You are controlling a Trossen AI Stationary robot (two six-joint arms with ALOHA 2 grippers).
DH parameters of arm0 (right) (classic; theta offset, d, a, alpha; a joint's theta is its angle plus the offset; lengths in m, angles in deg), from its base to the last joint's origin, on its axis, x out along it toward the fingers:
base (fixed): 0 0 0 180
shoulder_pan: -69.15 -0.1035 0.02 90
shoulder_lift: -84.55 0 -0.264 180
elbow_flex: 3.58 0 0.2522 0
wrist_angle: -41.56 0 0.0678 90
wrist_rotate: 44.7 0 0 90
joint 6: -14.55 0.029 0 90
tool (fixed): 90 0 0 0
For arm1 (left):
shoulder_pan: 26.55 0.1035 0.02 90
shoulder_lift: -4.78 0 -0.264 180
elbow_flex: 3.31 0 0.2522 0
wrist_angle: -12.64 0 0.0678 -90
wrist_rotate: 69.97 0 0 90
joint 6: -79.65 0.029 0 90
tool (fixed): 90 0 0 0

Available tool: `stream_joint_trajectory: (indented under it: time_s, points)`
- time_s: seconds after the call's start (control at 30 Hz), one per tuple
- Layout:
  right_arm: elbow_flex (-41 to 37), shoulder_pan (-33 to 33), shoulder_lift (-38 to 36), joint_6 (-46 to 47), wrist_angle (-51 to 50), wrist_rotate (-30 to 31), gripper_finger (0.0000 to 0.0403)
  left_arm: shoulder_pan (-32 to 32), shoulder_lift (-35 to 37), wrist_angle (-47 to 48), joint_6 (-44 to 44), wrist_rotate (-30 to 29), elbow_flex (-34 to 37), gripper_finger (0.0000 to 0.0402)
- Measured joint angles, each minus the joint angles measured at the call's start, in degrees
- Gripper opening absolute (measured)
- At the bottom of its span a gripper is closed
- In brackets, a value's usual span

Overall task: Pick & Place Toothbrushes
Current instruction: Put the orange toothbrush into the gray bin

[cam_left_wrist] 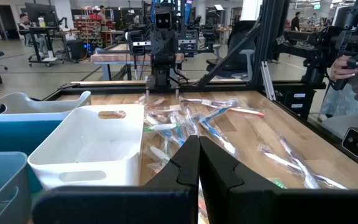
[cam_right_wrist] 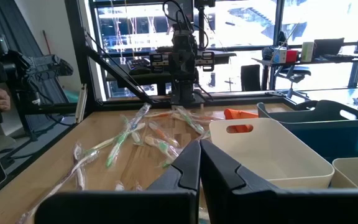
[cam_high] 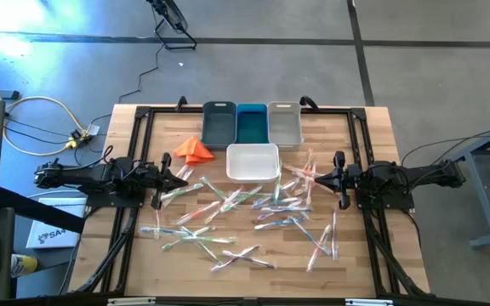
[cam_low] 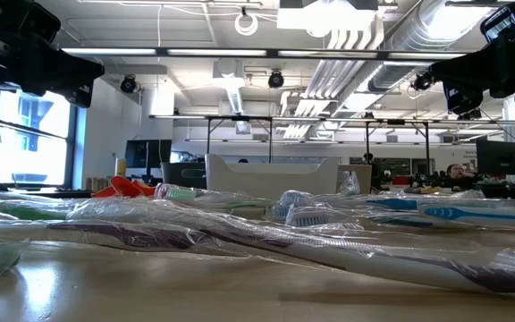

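Wooden table (cam_high: 373,144) under both arms, wrapped toothbrushes (cam_high: 228,212) scattered across its middle and front, none in white bin (cam_high: 253,161), left gripper (cam_high: 183,178) closed and empty at left, right gripper (cam_high: 315,178) closed and empty at right, orange cloth (cam_high: 194,150) beside the bins.

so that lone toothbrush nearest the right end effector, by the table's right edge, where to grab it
Mid-handle on the wrapped toothbrush, from straight above. It lies flat and apart from the pile, running roughly front to back, so fingers close across its thin width.
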Motion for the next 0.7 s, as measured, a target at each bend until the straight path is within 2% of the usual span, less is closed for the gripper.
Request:
stream_joint_trajectory:
  time_s: [0.43,0.7]
  points:
    - [0.00,0.00,-0.01,0.00,0.31,-0.02,0.0002,0.01,0.01,-0.34,-0.27,-0.01,0.00,0.0000]
    - [0.01,0.01,0.01,0.00,4.17,0.00,0.0003,0.02,0.00,-3.65,-0.54,-0.02,-0.39,0.0000]
